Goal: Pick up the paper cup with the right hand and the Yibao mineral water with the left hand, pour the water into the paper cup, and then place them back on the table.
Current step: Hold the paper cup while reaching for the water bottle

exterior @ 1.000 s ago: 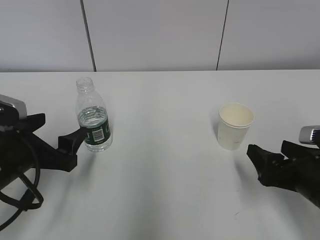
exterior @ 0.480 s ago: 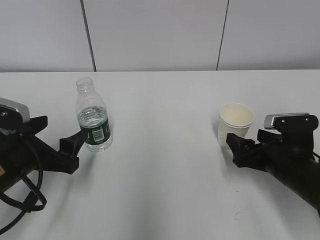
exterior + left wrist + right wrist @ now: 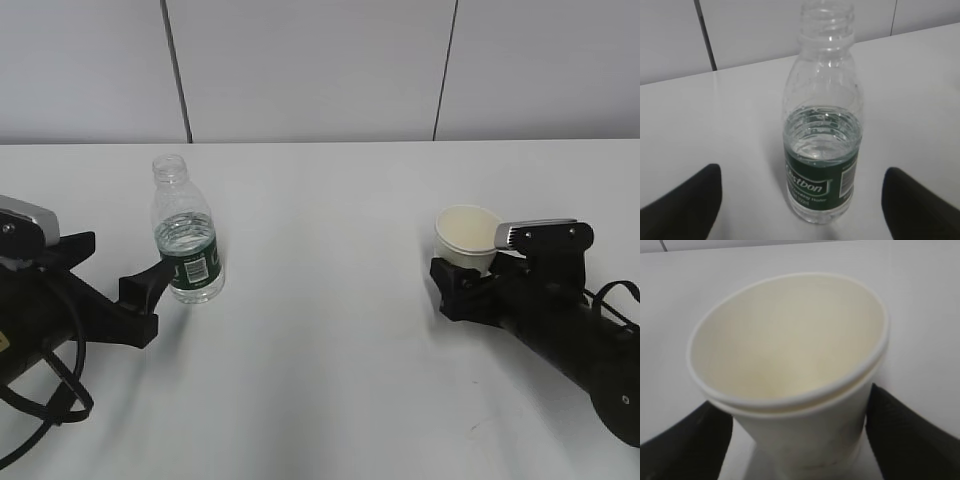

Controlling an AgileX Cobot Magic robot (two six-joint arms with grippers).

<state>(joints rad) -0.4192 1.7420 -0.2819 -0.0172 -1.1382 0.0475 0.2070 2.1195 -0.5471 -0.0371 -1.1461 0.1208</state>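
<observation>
The Yibao mineral water (image 3: 187,245) stands upright on the table (image 3: 320,330) at the left, uncapped and about half full. My left gripper (image 3: 125,258) is open, its fingertips level with the bottle's label; in the left wrist view the bottle (image 3: 822,150) stands between the two fingers (image 3: 685,205) with wide gaps on both sides. The paper cup (image 3: 466,240) stands at the right. My right gripper (image 3: 455,268) is open around it; in the right wrist view the cup (image 3: 795,370) fills the space between the fingers (image 3: 905,435), the right one against its wall.
A grey panelled wall (image 3: 320,70) runs along the table's far edge. Bare white tabletop lies between the bottle and the cup. The left arm's black cables (image 3: 45,400) loop at the lower left.
My right gripper has moved forward and left, from short of the cup to around it. The cup's rim has shifted slightly left. The left gripper has barely moved.
</observation>
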